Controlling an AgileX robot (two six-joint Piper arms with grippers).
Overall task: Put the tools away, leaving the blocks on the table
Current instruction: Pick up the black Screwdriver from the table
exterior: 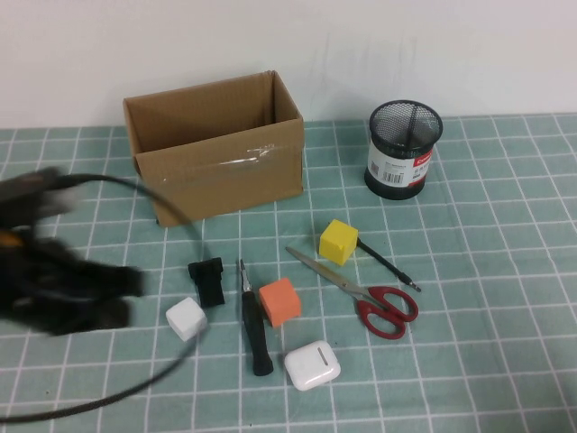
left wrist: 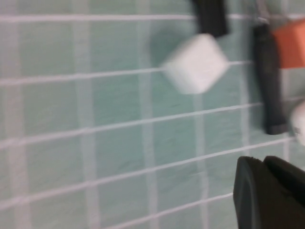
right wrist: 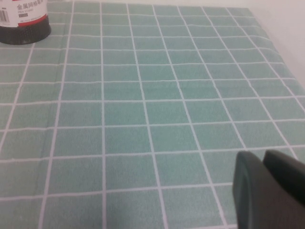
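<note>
Nothing put away yet, by the look of the bench (exterior: 505, 361): all three tools lying out on the teal grid mat, all three blocks likewise. One open cardboard box (exterior: 216, 144) at the back, apparently empty as far as visible; one black mesh pen cup (exterior: 404, 149) to its right. One left gripper (exterior: 68, 293), blurred at the left edge near the white block (exterior: 186, 317), fingers pressed together, holding nothing. One right gripper (right wrist: 269, 191), out of the high view, well above bare mat, fingers pressed together, empty. One pair of red-handled scissors (exterior: 356, 290) right of centre. One black-handled screwdriver (exterior: 253, 323) beside the orange block (exterior: 279, 301). One thin black pointed tool (exterior: 388, 264) running out from the yellow block (exterior: 338, 242). One white case (exterior: 312, 364), one black clip (exterior: 207, 280). Whole task judged outstanding.
</note>
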